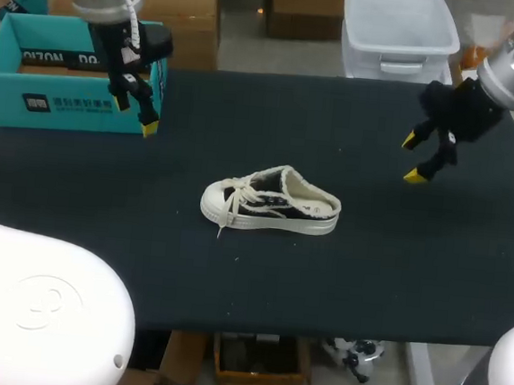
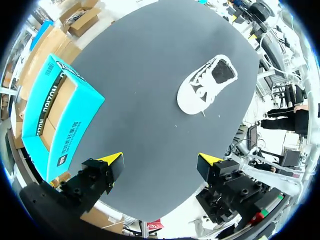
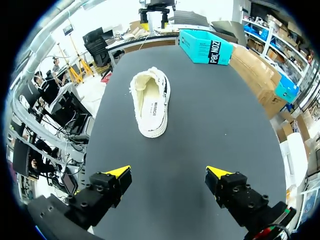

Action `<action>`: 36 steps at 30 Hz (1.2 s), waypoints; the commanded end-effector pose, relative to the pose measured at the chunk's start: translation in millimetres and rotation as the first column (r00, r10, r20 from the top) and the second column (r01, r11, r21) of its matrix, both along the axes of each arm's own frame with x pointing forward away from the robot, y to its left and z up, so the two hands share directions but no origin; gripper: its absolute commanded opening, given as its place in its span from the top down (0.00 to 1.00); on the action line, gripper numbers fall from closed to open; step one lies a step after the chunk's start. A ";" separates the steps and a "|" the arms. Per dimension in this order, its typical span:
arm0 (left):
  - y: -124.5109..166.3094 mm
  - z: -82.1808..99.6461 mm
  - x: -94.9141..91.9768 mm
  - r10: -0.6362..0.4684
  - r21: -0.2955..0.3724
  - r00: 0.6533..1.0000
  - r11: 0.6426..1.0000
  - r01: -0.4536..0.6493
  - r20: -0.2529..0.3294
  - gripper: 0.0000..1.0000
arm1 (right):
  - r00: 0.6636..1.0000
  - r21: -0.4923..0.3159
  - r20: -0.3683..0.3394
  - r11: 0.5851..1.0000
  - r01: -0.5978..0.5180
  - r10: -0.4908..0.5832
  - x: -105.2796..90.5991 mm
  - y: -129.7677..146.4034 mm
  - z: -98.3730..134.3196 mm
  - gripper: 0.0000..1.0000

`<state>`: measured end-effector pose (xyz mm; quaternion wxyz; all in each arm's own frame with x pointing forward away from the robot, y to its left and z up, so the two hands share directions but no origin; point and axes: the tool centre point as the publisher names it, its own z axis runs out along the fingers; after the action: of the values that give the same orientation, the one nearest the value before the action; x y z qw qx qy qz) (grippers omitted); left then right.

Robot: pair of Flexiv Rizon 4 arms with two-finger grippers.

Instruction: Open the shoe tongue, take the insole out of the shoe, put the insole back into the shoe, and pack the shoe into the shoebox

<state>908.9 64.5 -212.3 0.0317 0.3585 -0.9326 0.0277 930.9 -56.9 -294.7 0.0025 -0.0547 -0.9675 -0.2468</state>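
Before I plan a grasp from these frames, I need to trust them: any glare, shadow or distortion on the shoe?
Head view: even light, the shoe is crisp, with hardly any shadow and no glare on the dark table. Left wrist view: the fisheye curves the table's edge, and the shoe's white parts look washed out. Right wrist view: same curving, insole clearly lit.

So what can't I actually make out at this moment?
Insole: in the head view only the heel part of it shows; in the left wrist view the opening is too dark.
Tongue: head view, too small under the laces.
Shoebox floor: head view, hidden by its own front wall.
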 end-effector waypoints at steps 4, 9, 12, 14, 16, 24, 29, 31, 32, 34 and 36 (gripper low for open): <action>-2.1 1.9 -7.8 0.002 0.023 0.999 1.000 -0.003 0.043 0.00 | 0.999 0.038 0.039 0.999 0.015 -0.017 -1.8 -2.5 -6.1 0.00; -2.1 1.9 -7.8 0.002 0.023 0.999 1.000 -0.003 0.043 0.00 | 0.999 0.038 0.039 0.999 0.015 -0.017 -1.8 -2.5 -6.1 0.00; -9.8 4.8 -6.6 0.058 0.024 0.998 0.998 -0.058 0.011 0.00 | 0.999 0.038 0.039 0.999 0.015 -0.017 -1.8 -2.5 -6.1 0.00; -21.4 4.0 -9.0 0.140 0.045 0.990 0.989 -0.140 0.008 0.00 | 0.999 0.038 0.039 0.999 0.015 -0.017 -1.8 -2.5 -6.1 0.00; -33.5 -1.4 -12.6 0.237 0.078 0.971 0.968 -0.237 0.013 0.00 | 1.000 0.055 0.025 0.998 -0.001 0.000 -0.5 5.6 -12.0 0.00; -64.7 -13.4 -38.1 0.454 0.141 0.891 0.880 -0.453 0.031 0.00 | 0.999 0.103 -0.009 0.994 0.034 -0.033 -10.2 31.6 -39.3 0.00; -75.4 -13.7 -49.2 0.482 0.132 0.876 0.867 -0.480 0.024 0.00 | 0.999 0.154 0.027 0.988 0.031 -0.036 -15.6 45.5 -51.0 0.00; -79.4 -15.6 -50.4 0.492 0.126 0.871 0.863 -0.490 0.018 0.00 | 0.999 0.186 0.027 0.982 0.036 -0.042 -15.6 50.1 -57.5 0.00; -81.3 -16.6 -50.5 0.502 0.125 0.865 0.857 -0.500 0.017 0.00 | 0.999 0.205 0.028 0.978 0.032 -0.038 -15.7 52.5 -61.0 0.00; -84.1 -17.8 -51.3 0.499 0.115 0.866 0.860 -0.497 0.008 0.00 | 0.999 0.220 0.017 0.975 0.033 -0.038 -15.1 57.8 -68.1 0.00; -87.5 -18.6 -53.6 0.498 0.113 0.867 0.861 -0.495 0.001 0.00 | 0.999 0.234 0.008 0.972 0.035 -0.037 -15.3 61.7 -73.3 0.00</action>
<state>856.4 -22.3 -228.0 0.0172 0.5872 -0.8089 -0.0232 915.2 2.4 -356.4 0.0026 -0.0702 -0.9352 -0.3472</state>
